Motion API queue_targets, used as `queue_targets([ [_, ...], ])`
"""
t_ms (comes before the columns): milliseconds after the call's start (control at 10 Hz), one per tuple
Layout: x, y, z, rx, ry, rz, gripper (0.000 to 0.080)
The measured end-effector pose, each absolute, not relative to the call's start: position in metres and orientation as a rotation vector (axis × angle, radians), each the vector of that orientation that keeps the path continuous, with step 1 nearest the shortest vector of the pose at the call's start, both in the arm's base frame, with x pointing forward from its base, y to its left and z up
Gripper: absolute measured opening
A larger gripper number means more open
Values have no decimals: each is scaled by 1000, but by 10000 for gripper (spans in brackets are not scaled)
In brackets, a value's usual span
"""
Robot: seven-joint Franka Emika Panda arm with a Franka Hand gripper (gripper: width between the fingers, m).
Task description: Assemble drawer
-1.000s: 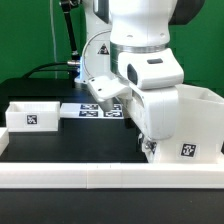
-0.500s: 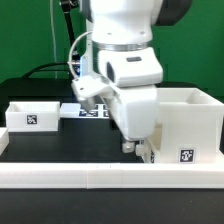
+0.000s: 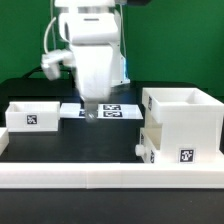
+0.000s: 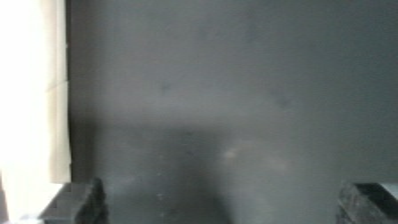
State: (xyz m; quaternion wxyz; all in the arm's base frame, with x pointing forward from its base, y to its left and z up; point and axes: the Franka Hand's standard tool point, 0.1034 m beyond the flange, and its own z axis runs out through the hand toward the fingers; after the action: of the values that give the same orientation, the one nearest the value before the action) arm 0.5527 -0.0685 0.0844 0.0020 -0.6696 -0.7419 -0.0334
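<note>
Long white rail nearest. Housing box at 3 o'clock, first tray part-inserted at its 9 o'clock side. Second tray at 9 o'clock. Gripper wide open, empty, above marker board. Risk: low fingertips scrape board. Since earlier frame, arm left housing box, swung toward 9 o'clock.

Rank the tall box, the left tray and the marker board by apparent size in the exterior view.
1. Tall box.
2-3. Left tray and marker board: unranked, because the board lies flat, farther back and partly hidden.
</note>
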Motion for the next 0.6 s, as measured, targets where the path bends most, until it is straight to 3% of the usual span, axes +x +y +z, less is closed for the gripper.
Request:
queue_targets([
  [100,538,-77,81,-2125,-2286,-98,649],
  [600,542,-77,80,-2130,-2287,-92,649],
])
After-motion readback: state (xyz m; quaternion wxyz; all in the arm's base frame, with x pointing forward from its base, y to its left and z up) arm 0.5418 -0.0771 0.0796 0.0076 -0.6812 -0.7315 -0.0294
